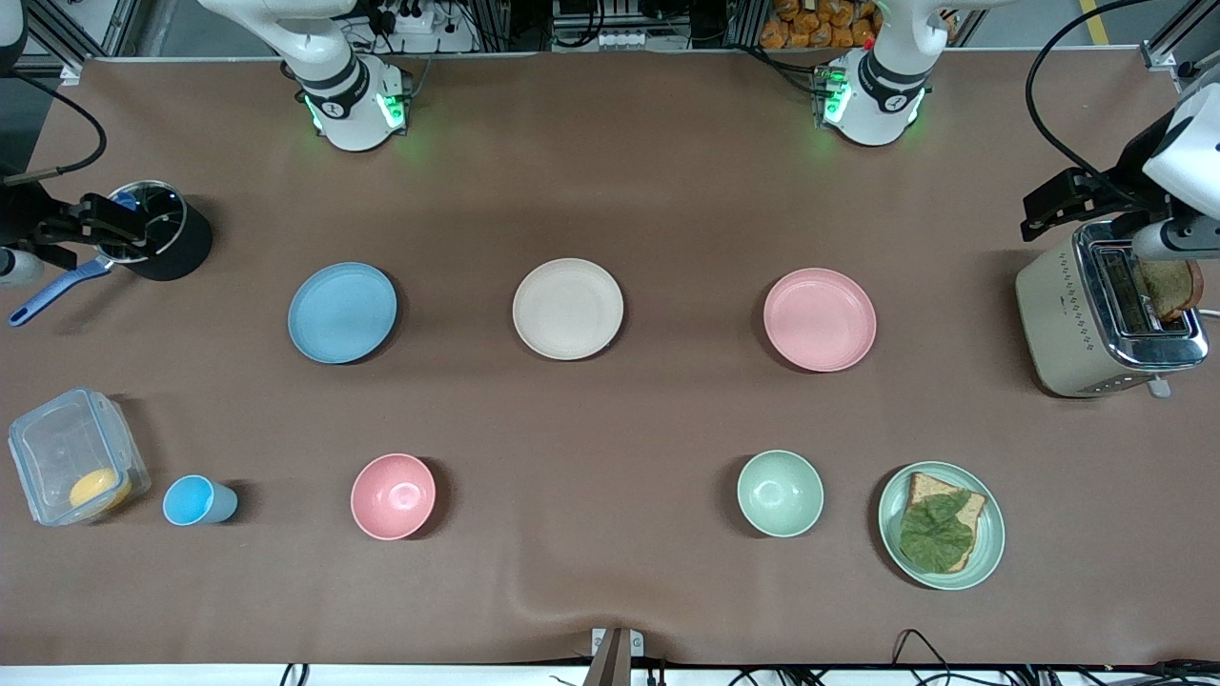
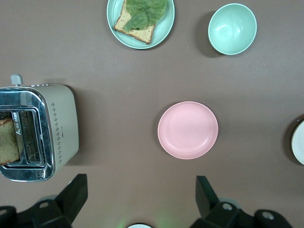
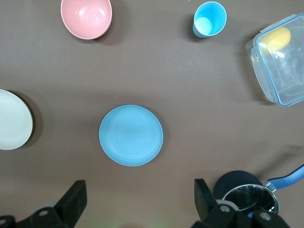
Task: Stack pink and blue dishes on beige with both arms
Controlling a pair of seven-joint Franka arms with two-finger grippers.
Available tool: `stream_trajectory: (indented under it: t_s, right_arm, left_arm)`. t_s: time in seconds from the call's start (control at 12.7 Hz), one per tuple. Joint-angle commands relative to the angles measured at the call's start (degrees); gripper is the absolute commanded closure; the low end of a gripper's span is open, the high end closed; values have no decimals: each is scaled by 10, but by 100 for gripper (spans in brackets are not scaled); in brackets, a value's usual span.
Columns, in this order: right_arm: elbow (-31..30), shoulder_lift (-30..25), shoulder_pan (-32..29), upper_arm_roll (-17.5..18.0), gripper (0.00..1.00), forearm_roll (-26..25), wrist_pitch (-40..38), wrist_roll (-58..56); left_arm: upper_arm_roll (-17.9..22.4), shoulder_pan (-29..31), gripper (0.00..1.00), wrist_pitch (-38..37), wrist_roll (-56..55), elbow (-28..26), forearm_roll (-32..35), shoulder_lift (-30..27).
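Note:
Three flat plates lie in a row across the middle of the table: the light blue plate [image 1: 342, 312] toward the right arm's end, the beige plate [image 1: 568, 309] in the centre, the pink plate [image 1: 819, 319] toward the left arm's end. All three are bare. My left gripper [image 2: 141, 190] hangs open high over the table, by the pink plate [image 2: 188, 129], with the beige plate's rim [image 2: 299, 142] at the picture's edge. My right gripper [image 3: 140, 192] hangs open high by the blue plate [image 3: 131, 135], and the beige plate [image 3: 13, 119] shows beside it. Both grippers appear in the front view.
Nearer the front camera stand a pink bowl [image 1: 393, 495], a blue cup [image 1: 195, 500], a clear lidded box [image 1: 71, 457], a green bowl [image 1: 780, 493] and a green plate [image 1: 991, 534] with toast and a leaf. A toaster [image 1: 1077, 324] and a black pot [image 1: 157, 233] stand at the table's ends.

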Motion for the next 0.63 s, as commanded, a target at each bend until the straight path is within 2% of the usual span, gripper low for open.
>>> stream_trajectory:
  t_s: [0.0, 0.55]
  right_arm:
    - [0, -4, 3, -4, 0, -6, -5, -1]
    - [0, -4, 5, -3, 0, -6, -21, -1]
  left_arm:
    - [0, 3, 0, -10, 4, 2, 2, -8]
    - [0, 3, 0, -11, 3, 2, 5, -8]
